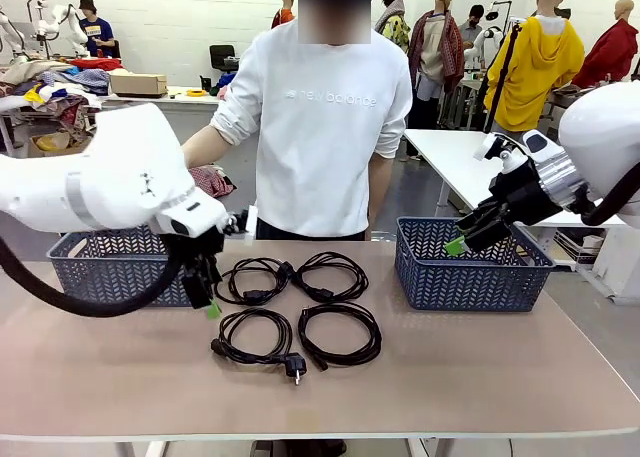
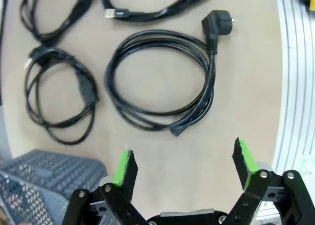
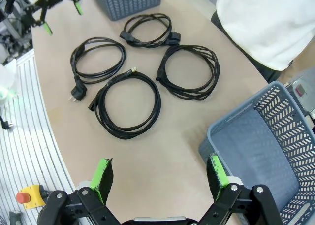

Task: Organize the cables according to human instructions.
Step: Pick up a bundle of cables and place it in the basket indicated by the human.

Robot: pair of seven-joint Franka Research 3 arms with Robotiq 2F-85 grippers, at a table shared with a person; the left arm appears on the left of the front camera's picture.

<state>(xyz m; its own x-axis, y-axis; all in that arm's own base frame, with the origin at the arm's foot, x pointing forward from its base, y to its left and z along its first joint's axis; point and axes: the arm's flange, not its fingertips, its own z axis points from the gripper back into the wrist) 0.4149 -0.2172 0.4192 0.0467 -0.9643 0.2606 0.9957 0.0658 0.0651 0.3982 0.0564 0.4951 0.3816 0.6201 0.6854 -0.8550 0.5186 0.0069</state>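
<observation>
On the counter (image 1: pixel 120 387) the four coiled cables (image 1: pixel 320 293) lie two by two at the middle, with the left hand (image 1: pixel 209 303) spread empty just left of them, the right hand (image 1: pixel 459 243) spread empty above the right basket (image 1: pixel 470 277), and a person (image 1: pixel 325 117) beyond.

A grey-blue basket (image 1: pixel 105 269) sits at the tan counter's (image 1: pixel 450 372) left end, another basket (image 1: pixel 470 275) at the right. A person in a white sweatshirt (image 1: pixel 325 127) stands behind; farther back are a cardboard box (image 1: pixel 138 83) and heaped clothes (image 1: pixel 55 82).
</observation>
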